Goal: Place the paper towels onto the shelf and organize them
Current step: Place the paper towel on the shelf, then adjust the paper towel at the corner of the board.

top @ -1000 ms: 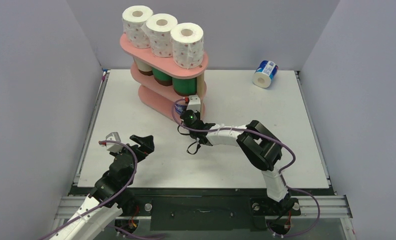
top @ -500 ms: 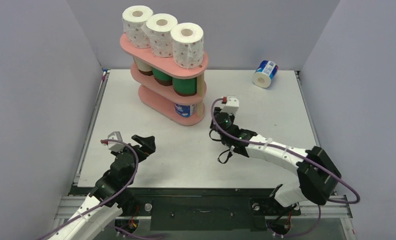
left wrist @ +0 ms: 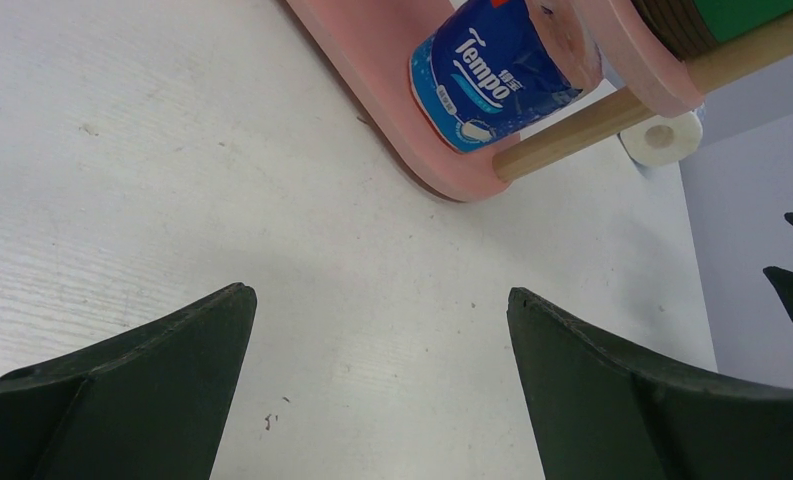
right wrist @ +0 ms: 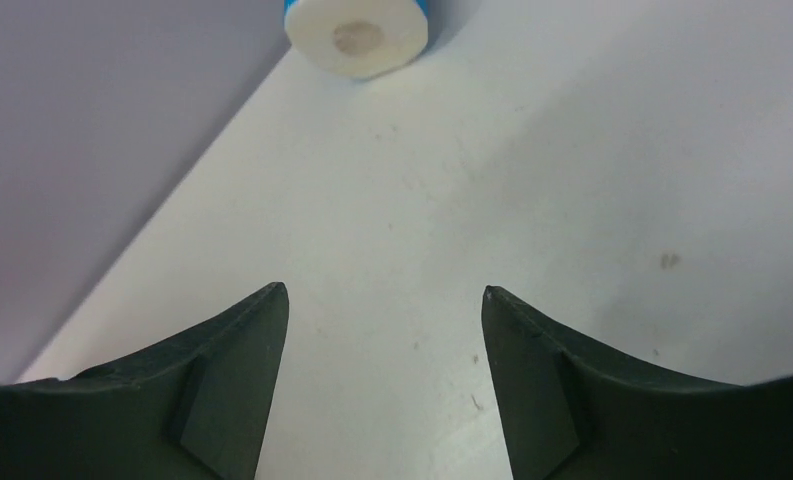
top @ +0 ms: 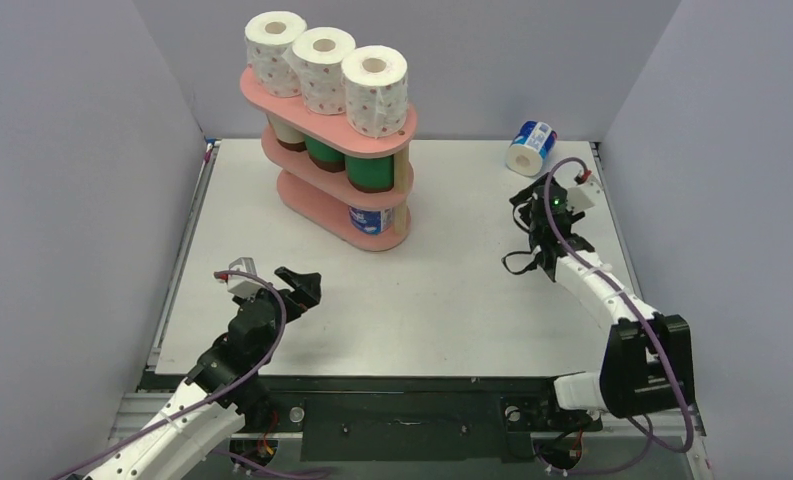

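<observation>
The pink shelf stands at the back left. Three red-dotted paper towels stand on its top board. A cream roll and two green-wrapped rolls fill the middle tier. A blue-white roll lies on the bottom tier. Another blue-white roll lies on its side at the back right. My right gripper is open and empty, a short way in front of that roll. My left gripper is open and empty over the near-left table, facing the shelf.
Grey walls close the table in on the left, back and right; the loose roll lies close to the back right corner. A metal rail runs along the near edge by the arm bases.
The right arm swung from the shelf's bottom tier to the back right, toward the loose roll, and its jaws opened. The blue-white roll stayed on the bottom tier. The left gripper shifted slightly.
</observation>
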